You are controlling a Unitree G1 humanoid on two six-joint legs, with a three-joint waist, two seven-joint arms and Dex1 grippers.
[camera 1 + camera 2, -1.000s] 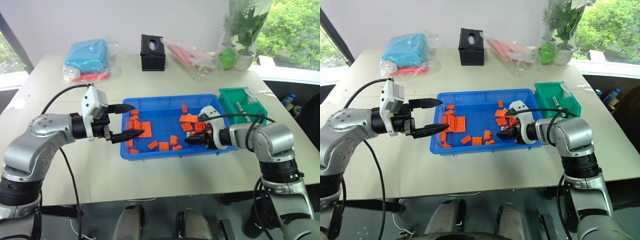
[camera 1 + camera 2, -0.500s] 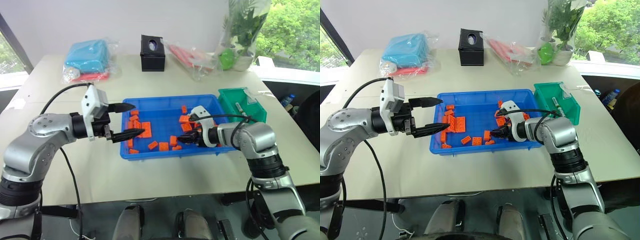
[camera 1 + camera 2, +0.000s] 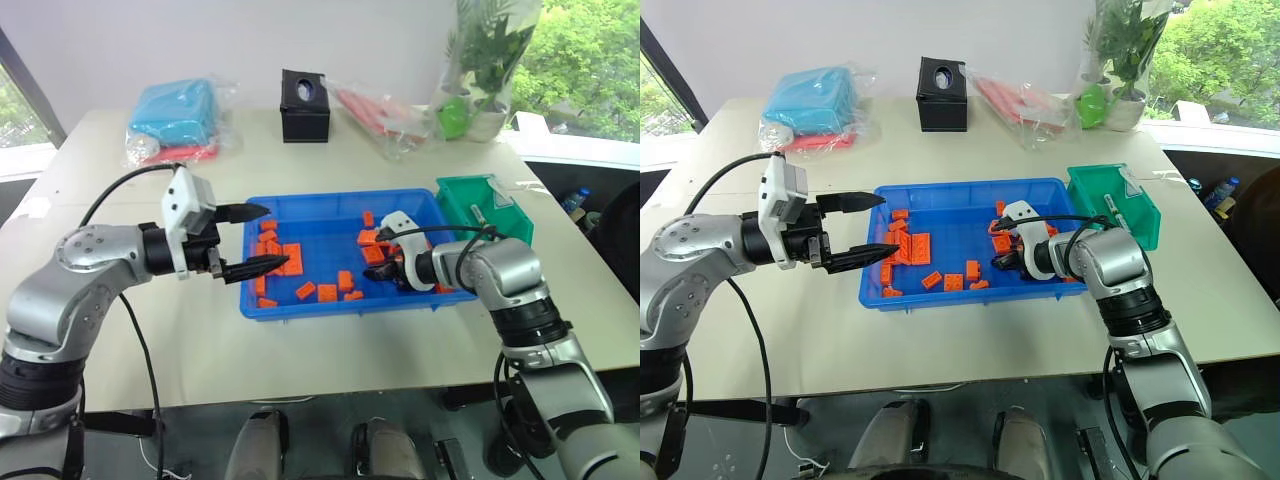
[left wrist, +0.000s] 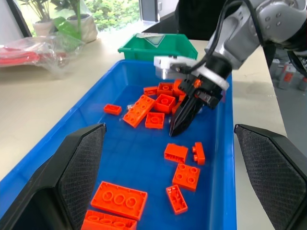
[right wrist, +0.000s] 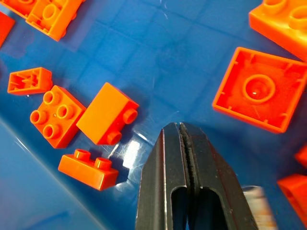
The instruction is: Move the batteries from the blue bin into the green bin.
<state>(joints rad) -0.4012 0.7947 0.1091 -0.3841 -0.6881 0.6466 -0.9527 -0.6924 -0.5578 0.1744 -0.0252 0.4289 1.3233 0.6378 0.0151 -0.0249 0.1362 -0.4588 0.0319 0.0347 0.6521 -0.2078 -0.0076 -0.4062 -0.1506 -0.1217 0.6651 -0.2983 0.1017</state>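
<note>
Inside the large shallow bright blue plastic bin (image 3: 330,197) | right end effector (image 5: 181,129) clenched empty, wider a second ago | small silver-grey cylindrical battery (image 5: 254,206) just beside its fingers, among orange plastic blocks (image 5: 106,113) | likely missed grasp | left end effector (image 4: 163,158) released, hovering | small deep green plastic bin (image 3: 500,215) near, rightward.

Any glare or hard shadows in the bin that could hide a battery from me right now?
Right wrist view: a white glare patch on the blue bin floor beside the shut right gripper; the blocks throw soft shadows. Left wrist view: bin floor evenly lit. Left eye view: bright window behind the plant, table evenly lit.
</note>
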